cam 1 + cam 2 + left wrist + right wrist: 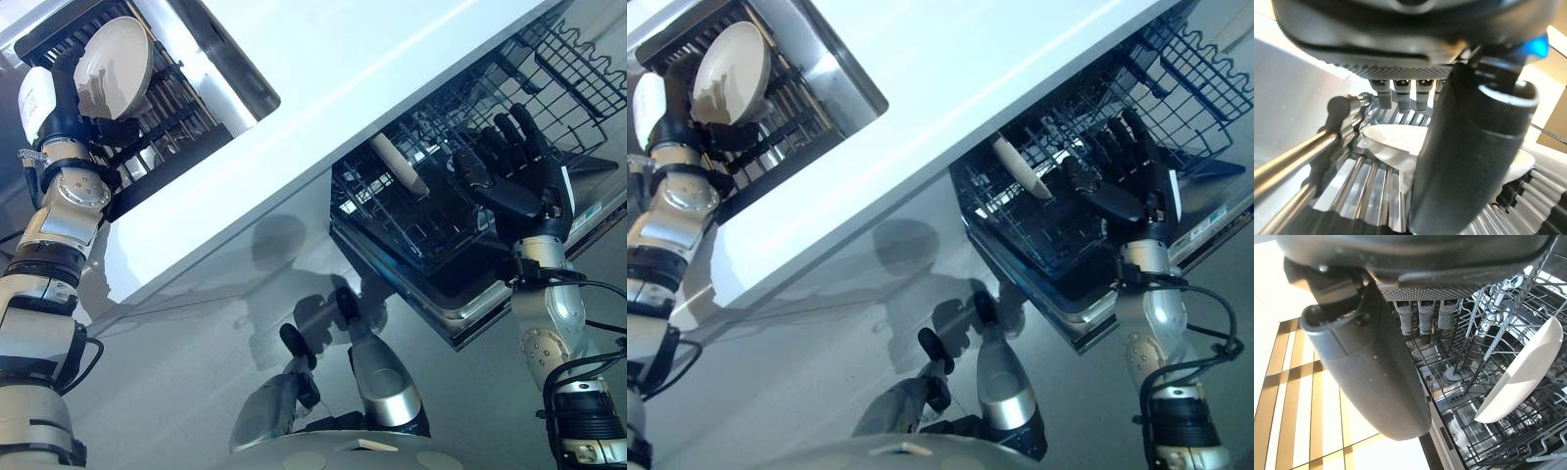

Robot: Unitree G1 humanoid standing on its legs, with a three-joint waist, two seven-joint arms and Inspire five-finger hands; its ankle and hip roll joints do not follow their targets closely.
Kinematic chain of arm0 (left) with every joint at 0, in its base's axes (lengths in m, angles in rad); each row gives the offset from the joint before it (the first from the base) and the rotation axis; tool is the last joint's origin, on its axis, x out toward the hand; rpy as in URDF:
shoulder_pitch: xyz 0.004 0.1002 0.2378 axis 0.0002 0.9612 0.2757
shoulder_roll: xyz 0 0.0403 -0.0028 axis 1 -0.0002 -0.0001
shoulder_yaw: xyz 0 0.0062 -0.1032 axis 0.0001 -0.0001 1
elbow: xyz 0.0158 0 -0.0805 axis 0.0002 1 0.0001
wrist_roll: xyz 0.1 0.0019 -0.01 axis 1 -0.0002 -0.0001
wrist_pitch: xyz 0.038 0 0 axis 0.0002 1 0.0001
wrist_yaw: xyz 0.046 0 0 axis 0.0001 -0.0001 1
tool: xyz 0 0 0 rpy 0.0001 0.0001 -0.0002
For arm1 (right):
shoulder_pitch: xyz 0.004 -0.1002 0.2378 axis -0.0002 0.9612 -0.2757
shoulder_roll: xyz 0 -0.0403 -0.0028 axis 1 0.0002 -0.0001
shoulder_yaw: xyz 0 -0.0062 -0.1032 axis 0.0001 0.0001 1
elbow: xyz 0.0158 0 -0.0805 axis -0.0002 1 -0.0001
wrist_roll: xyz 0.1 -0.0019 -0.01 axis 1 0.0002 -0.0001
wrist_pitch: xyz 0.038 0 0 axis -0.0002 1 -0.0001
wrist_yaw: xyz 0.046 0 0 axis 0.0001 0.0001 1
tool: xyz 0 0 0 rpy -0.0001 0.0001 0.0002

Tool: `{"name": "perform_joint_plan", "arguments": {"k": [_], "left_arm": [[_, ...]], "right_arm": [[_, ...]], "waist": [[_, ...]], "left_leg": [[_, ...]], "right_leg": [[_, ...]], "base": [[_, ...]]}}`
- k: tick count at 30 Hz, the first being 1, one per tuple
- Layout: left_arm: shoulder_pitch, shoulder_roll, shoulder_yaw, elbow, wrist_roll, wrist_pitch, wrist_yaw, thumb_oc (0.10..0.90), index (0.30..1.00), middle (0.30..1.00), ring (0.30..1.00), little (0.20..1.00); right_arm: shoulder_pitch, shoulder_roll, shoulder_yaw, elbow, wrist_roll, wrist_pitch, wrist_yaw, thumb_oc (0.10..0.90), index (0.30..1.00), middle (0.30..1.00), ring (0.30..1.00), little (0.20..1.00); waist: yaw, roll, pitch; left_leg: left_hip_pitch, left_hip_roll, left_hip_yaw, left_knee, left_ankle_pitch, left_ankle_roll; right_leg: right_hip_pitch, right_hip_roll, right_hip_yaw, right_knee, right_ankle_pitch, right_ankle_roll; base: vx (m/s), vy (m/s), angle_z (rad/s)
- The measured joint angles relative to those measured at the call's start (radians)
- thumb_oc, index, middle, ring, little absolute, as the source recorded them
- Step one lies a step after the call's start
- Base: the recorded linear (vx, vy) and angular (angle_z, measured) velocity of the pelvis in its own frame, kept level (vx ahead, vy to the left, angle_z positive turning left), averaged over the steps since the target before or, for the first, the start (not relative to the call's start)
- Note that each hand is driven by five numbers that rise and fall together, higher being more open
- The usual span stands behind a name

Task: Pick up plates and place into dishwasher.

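**Reaching for a plate at the drying rack while the dishwasher rack stands ready**

Open around a white plate (113,67) on edge, the left hand (86,125) works at the drying rack (157,117) set in the sink recess of the white counter (392,59). The left wrist view shows the thumb (1469,161) lying across the plate's face and the fingers behind it, but the hand is not yet closed on the plate. The plate stands nearly upright, rim up, which suits a grip by the edge and a lift out from between the rack's bars.

The right hand (519,176) hangs over the pulled-out dishwasher rack (431,245), beneath the counter's edge. Its fingers are straight and spread; it holds nothing. A second white plate (1019,166) already stands tilted among the wire tines of that rack, just beside the right hand but apart from it.

Judgement: one plate is loaded and one is still in the drying rack. The next move calls for closing the left hand on the plate, then carrying it across the counter to the dishwasher rack, keeping it on edge so that it drops between tines. The main risk is a slip, since thumb pressure on a smooth face gives limited hold.
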Motion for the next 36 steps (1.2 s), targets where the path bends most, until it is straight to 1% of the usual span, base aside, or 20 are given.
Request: {"name": "perform_joint_plan", "arguments": {"k": [7, 18, 23, 26, 28, 33, 36], "left_arm": [[0.0, 0.017, -0.007, -0.013, -0.013, -0.002, 0.0, 0.1, 0.3, 0.3, 0.3, 0.2], [0.004, 0.017, -0.007, -0.007, -0.015, -0.001, -0.003, 0.1, 0.3, 0.3, 0.3, 0.2], [0.005, 0.017, -0.003, 0.055, -0.015, 0.0, -0.035, 0.1, 0.3, 0.3, 0.3, 0.2], [0.01, 0.017, 0.004, 0.081, -0.015, 0.001, -0.043, 0.1, 0.3, 0.3, 0.3, 0.2], [0.02, 0.017, 0.026, 0.095, -0.015, 0.002, -0.05, 0.1, 0.3, 0.3, 0.3, 0.2], [0.025, 0.017, 0.101, 0.095, -0.014, -0.001, -0.051, 0.1, 0.3, 0.3, 0.3, 0.2], [0.025, 0.021, 0.113, 0.095, -0.014, -0.002, -0.051, 0.1, 0.3, 0.3, 0.3, 0.2]], "right_arm": [[-0.003, -0.003, 0.0, 0.004, 0.011, 0.004, 0.0, 0.8, 0.9, 0.9, 0.9, 0.9], [0.0, -0.003, 0.0, 0.007, 0.018, 0.011, 0.007, 0.8, 0.9, 0.9, 0.9, 0.9], [0.0, -0.003, -0.017, 0.008, 0.018, 0.024, 0.04, 0.8, 0.9, 0.9, 0.9, 0.9], [0.002, -0.003, -0.034, 0.008, 0.018, 0.045, 0.055, 0.8, 0.9, 0.9, 0.9, 0.9], [0.006, 0.0, -0.057, 0.011, 0.018, 0.067, 0.074, 0.8, 0.9, 0.9, 0.9, 0.9], [0.008, 0.011, -0.084, 0.011, 0.018, 0.091, 0.103, 0.8, 0.9, 0.9, 0.9, 0.9], [0.008, 0.022, -0.091, 0.011, 0.018, 0.098, 0.115, 0.8, 0.9, 0.9, 0.9, 0.9]], "waist": [[0.004, 0.0, 0.0], [0.007, 0.0, 0.0], [-0.006, -0.004, 0.002], [-0.019, -0.004, 0.002], [-0.026, -0.003, 0.002], [-0.031, -0.002, 0.0], [-0.031, 0.001, -0.005]], "left_leg": [[-0.009, -0.001, 0.006, 0.0, 0.002, 0.001], [0.003, 0.0, 0.012, 0.0, 0.003, 0.002], [0.04, 0.001, 0.019, 0.0, 0.001, 0.002], [0.055, 0.002, 0.019, 0.0, 0.001, 0.003], [0.075, 0.003, 0.02, 0.0, -0.001, 0.0], [0.102, 0.003, 0.019, 0.0, -0.001, 0.0], [0.108, 0.003, 0.018, 0.0, -0.001, 0.0]], "right_leg": [[-0.013, 0.0, 0.005, 0.004, 0.001, 0.0], [-0.002, 0.003, 0.013, 0.004, 0.004, -0.003], [0.033, 0.008, 0.025, 0.001, 0.004, -0.003], [0.047, 0.01, 0.025, 0.001, 0.004, -0.003], [0.065, 0.012, 0.027, 0.001, 0.004, -0.004], [0.093, 0.012, 0.027, 0.001, 0.007, -0.008], [0.099, 0.011, 0.026, 0.001, 0.007, -0.008]], "base": [[0.0, 0.0, 0.0], [0.03, 0.006, -0.02], [0.07, 0.04, -0.08], [0.09, 0.045, -0.02], [0.07, 0.035, -0.03], [0.02, 0.013, -0.01], [0.0, 0.0, 0.0]]}}
